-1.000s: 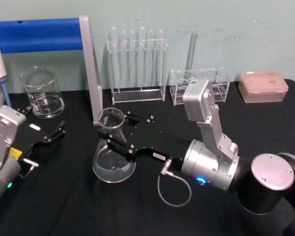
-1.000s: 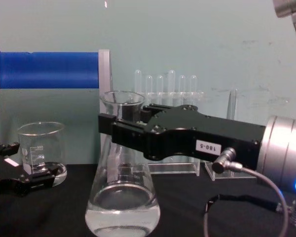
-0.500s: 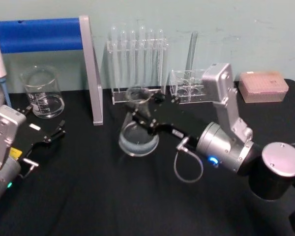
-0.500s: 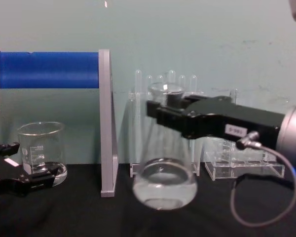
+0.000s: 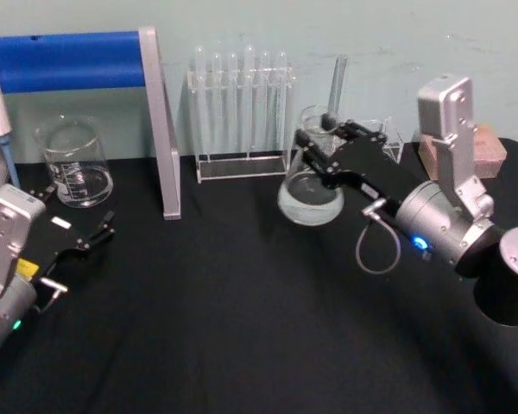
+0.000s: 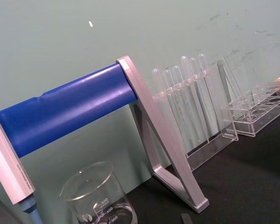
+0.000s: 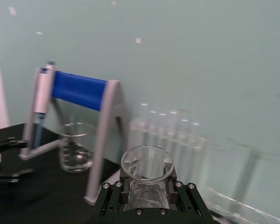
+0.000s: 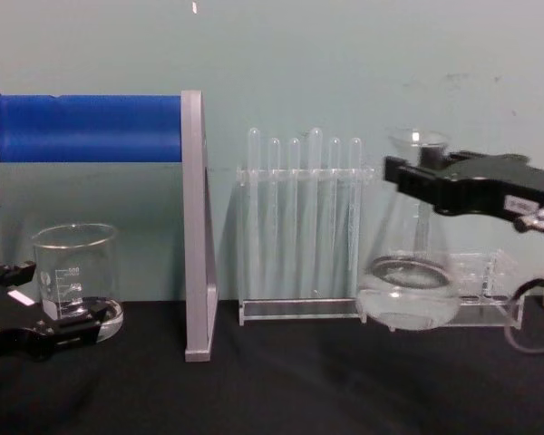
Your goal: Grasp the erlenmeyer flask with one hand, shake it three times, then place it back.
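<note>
Black cloth (image 5: 198, 328) covers the table. At front left the left gripper (image 5: 76, 214) lies spread open beside a glass beaker (image 5: 73, 164). Farther right, the right gripper (image 5: 315, 142) clamps the clear conical erlenmeyer flask (image 5: 311, 194) by its neck, raised. Since a second ago it has swung rightward, to before the low acrylic rack on the right.

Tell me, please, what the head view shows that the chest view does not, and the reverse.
From above, the head view gives the right arm's silver wrist and the left arm's silver wrist. From the side, the chest view gives the level of the liquid inside the erlenmeyer flask. Both share the right gripper shut on the flask's neck, the test tube rack, the beaker, the blue stand, and the open left gripper parked near the beaker.
</note>
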`<act>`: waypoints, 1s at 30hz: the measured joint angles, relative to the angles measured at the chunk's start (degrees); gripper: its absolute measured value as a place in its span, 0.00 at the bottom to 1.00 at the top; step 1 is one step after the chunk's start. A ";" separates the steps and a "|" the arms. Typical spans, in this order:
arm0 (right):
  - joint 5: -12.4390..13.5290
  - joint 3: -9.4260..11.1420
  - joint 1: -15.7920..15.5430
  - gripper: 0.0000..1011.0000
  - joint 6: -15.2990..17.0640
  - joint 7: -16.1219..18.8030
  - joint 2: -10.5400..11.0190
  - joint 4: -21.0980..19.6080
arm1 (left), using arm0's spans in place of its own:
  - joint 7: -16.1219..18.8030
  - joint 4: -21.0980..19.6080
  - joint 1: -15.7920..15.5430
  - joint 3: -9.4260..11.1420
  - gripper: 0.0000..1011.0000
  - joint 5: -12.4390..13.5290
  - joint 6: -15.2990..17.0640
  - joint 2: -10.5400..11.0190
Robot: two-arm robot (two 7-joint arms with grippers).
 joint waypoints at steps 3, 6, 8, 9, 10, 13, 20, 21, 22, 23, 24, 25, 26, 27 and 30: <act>-0.44 1.70 0.00 0.45 -0.04 -1.04 -0.02 0.69 | 0.00 0.00 0.00 0.00 0.99 0.00 0.00 0.00; -0.89 3.26 0.00 0.45 -0.09 -2.01 0.01 1.31 | 0.00 0.00 0.00 0.00 0.99 0.00 0.00 0.00; -1.13 4.09 -0.04 0.45 -0.11 -2.48 0.06 1.62 | 0.00 0.00 0.00 0.00 0.99 0.00 0.00 0.00; -1.33 4.79 -0.10 0.45 -0.11 -2.89 0.09 1.84 | 0.00 0.00 0.00 0.00 0.99 0.00 0.00 0.00; -1.42 5.18 -0.14 0.45 -0.11 -3.10 0.10 1.96 | 0.00 0.00 0.00 0.00 0.99 0.00 0.00 0.00; -1.81 6.57 -0.27 0.45 -0.12 -3.75 0.10 2.33 | 0.00 0.00 0.00 0.00 0.99 0.00 0.00 0.00; -2.60 8.36 -0.44 0.45 -0.21 -4.16 -0.45 2.76 | 0.00 0.00 0.00 0.00 0.99 0.00 0.00 0.00; -2.69 8.44 -0.44 0.45 -0.21 -4.13 -0.55 2.79 | 0.00 0.00 0.00 0.00 0.99 0.00 0.00 0.00; -2.77 8.48 -0.44 0.45 -0.21 -4.06 -0.65 2.82 | 0.00 0.00 0.00 0.00 0.99 0.00 0.00 0.00; -2.90 8.50 -0.45 0.45 -0.21 -3.86 -0.86 2.86 | 0.00 0.00 0.00 0.00 0.99 0.00 0.00 0.00; -2.96 8.50 -0.45 0.45 -0.19 -3.69 -1.00 2.86 | 0.00 0.00 0.00 0.00 0.99 0.00 0.00 0.00; -3.07 8.48 -0.45 0.45 -0.12 -3.38 -1.25 2.86 | 0.00 0.00 0.00 0.00 0.99 0.00 0.00 0.00; -3.10 8.43 -0.45 0.45 -0.08 -3.18 -1.36 2.85 | 0.00 0.00 0.00 0.00 0.99 0.00 0.00 0.00; -3.12 8.35 -0.45 0.45 -0.05 -3.02 -1.48 2.82 | 0.00 0.00 0.00 0.00 0.99 0.00 0.00 0.00; -3.19 7.72 -0.54 0.45 0.15 -2.11 -1.91 2.50 | 0.00 0.00 0.00 0.00 0.99 0.00 0.00 0.00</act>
